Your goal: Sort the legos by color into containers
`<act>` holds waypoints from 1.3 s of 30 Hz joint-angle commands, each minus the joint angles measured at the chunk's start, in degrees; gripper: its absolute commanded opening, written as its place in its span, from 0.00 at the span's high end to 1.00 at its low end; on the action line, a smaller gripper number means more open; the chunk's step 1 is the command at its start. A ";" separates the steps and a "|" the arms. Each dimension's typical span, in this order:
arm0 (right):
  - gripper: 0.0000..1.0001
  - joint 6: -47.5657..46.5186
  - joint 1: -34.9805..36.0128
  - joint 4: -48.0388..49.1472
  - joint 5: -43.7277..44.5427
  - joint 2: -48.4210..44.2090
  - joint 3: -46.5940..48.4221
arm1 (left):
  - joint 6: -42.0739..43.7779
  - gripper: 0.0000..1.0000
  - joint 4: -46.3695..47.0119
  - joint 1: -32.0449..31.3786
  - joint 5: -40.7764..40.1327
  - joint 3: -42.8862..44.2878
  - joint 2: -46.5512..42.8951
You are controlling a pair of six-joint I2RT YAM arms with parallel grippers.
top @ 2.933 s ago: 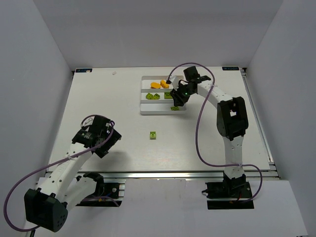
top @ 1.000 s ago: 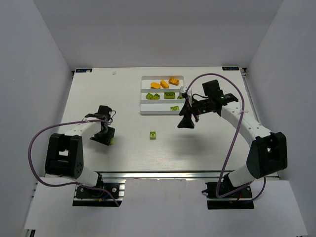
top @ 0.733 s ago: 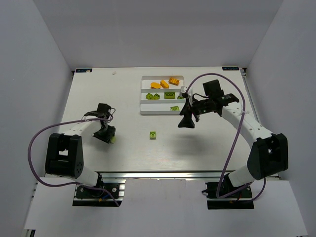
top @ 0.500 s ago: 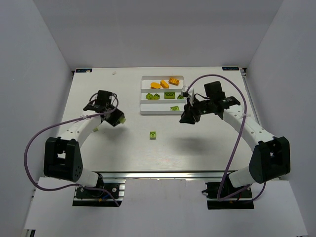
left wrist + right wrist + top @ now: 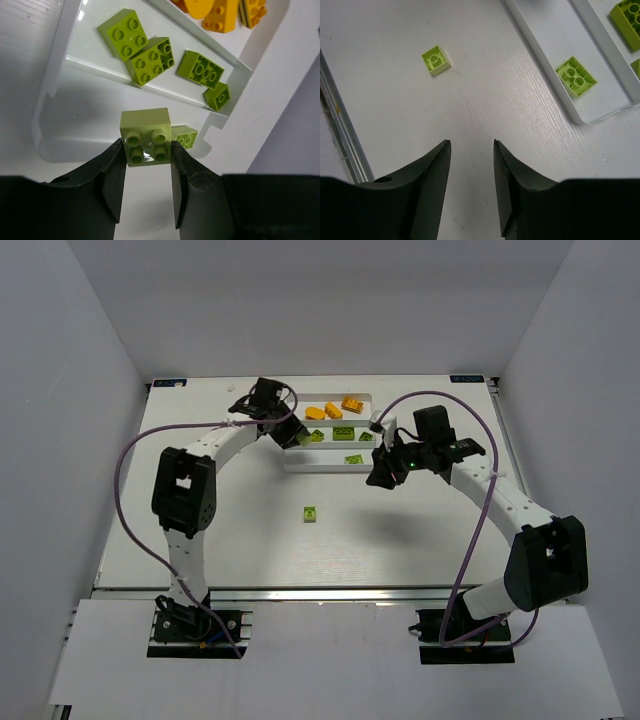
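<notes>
A white worktop inside a plain white box

The worktop (image 5: 200, 540) is white, with thin lines running across it like wood. Three bare pale walls stand around it: one on the left (image 5: 60, 390), one at the back (image 5: 320, 300) and one on the right (image 5: 590, 390). A shiny metal rail (image 5: 330, 594) runs along the near edge. A tiny white scrap (image 5: 232, 387) lies near the far left corner. Two small dark tags sit at the far corners, one on the left (image 5: 167, 382) and one on the right (image 5: 466, 378).
</notes>
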 commanded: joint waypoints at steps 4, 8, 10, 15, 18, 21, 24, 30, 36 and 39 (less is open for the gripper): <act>0.49 1.27 -0.40 2.60 2.08 -1.16 -0.46 | 0.08 0.92 -7.01 -1.50 -1.63 9.23 5.20; 0.44 1.35 -0.32 2.60 1.99 -0.28 -0.29 | -0.01 0.69 -7.98 -1.50 -2.16 10.38 6.43; 0.42 1.27 -0.06 2.51 1.90 0.42 0.32 | 0.17 0.58 -8.68 -1.50 -1.90 10.64 6.96; 0.41 0.83 -0.14 1.11 1.64 2.44 2.17 | 0.26 0.45 -9.47 -2.03 -1.73 10.21 7.05; 0.40 0.83 -0.14 0.49 1.29 3.33 2.61 | 0.17 0.38 -9.65 -2.03 -1.55 9.94 6.79; 0.37 -0.66 0.03 -0.73 0.33 4.03 2.79 | 0.43 0.34 -10.09 -2.03 -1.37 9.94 6.44; 0.31 -5.04 0.21 -3.62 -6.76 4.64 3.40 | 1.22 0.33 -10.53 -2.03 -1.37 10.38 4.77; 0.22 -18.67 3.10 -3.65 -13.04 8.67 5.68 | 6.58 0.28 -14.30 -1.33 -3.39 9.43 -6.37; 0.20 -24.12 9.43 -1.80 -9.97 15.35 9.73 | 9.22 0.10 -15.01 -0.19 -12.95 -13.85 -31.41; 0.19 -27.81 12.16 -1.18 -8.03 17.90 10.26 | 8.26 0.06 -18.24 -0.18 -16.21 -22.74 -41.59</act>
